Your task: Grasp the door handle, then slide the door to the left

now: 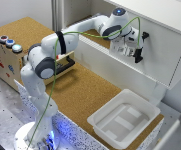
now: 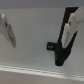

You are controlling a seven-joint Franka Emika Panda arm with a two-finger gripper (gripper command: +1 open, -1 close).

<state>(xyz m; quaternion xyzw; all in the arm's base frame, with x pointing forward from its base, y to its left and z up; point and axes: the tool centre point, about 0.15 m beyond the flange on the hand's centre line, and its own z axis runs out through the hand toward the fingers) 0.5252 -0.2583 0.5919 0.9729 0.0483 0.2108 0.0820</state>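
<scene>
The door [image 1: 162, 57] is a large white cabinet panel at the exterior view's right. Its small black door handle [image 1: 145, 36] sticks out from the panel. My gripper [image 1: 136, 51] hovers just in front of the panel, right at the handle. In the wrist view the gripper [image 2: 36, 50] is open, and the handle [image 2: 50, 46] lies between the fingers, close to the right finger [image 2: 67, 37]. The left finger [image 2: 6, 30] stands well apart from it. Nothing is gripped.
A white plastic tray [image 1: 122, 117] sits on the cork tabletop [image 1: 80, 90] below the cabinet. A tan wooden box [image 1: 7, 57] with coloured buttons and a wide black handle [image 1: 65, 62] stands at the exterior view's left. A green cable runs along the arm.
</scene>
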